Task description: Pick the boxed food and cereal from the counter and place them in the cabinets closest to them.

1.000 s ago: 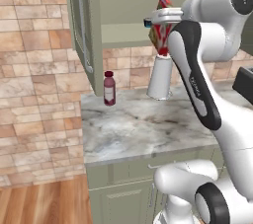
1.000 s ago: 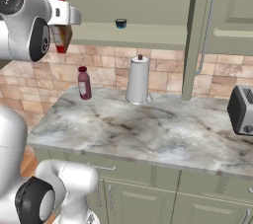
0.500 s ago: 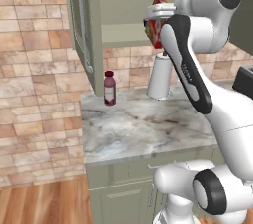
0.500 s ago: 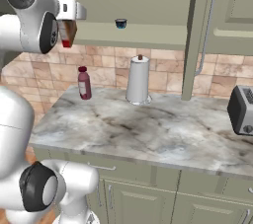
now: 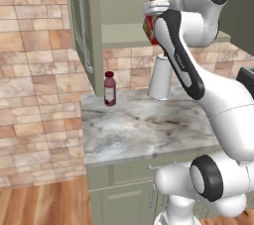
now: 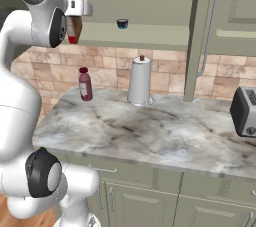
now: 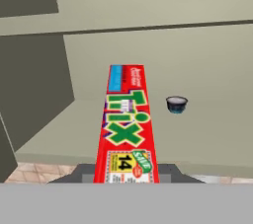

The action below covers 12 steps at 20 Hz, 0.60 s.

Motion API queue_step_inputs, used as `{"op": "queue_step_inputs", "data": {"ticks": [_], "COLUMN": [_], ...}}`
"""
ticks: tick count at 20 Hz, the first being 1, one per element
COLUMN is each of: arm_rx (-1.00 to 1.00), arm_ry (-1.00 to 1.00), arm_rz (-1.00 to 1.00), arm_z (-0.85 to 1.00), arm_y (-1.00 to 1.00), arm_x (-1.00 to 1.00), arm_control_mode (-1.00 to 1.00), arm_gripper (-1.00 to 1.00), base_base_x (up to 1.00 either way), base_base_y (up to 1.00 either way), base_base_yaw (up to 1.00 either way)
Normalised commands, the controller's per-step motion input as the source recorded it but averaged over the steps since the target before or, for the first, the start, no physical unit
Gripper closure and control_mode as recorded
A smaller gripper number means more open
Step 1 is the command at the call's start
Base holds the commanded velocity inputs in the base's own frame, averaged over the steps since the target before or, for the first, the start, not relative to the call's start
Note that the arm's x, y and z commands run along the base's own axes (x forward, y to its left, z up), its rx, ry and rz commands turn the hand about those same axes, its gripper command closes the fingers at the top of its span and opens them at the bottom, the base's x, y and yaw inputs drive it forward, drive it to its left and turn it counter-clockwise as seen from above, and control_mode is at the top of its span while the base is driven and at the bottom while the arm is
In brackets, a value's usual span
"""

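Hand view: cereal (image 7: 127,124) clamped between fingers, box extending forward over cabinet shelf (image 7: 207,139), small bowl (image 7: 176,104) beside.

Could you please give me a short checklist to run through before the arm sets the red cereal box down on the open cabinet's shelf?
1. Grip: pincer shut on the red cereal box - ok.
2. Cabinet access: olive-green wall cabinet door stands open - ok.
3. Landing spot: bare green shelf lies ahead of the box - ok.
4. Obstacle: small dark blue bowl sits on the shelf, apart from the box and off to one side - ok.
5. Box already over the shelf edge - cannot tell.
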Motion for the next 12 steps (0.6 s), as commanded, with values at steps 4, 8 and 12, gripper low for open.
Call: {"op": "queue_step_inputs", "data": {"ticks": [4,8,12], "arm_rx": [-0.02,-0.03,0.0], "arm_ry": [0.0,0.01,0.0], "arm_rz": [0.0,-0.01,0.0], "arm_z": [0.0,-0.02,0.0], "arm_y": [0.0,0.0,0.0], "arm_x": [0.38,0.12,0.0], "arm_control_mode": [-1.0,-1.0,-1.0], "arm_gripper": [1.0,1.0,1.0], "base_base_x": [0.0,0.0,0.0], "base_base_y": [0.0,0.0,0.0], "base_base_yaw": [0.0,0.0,0.0]}}
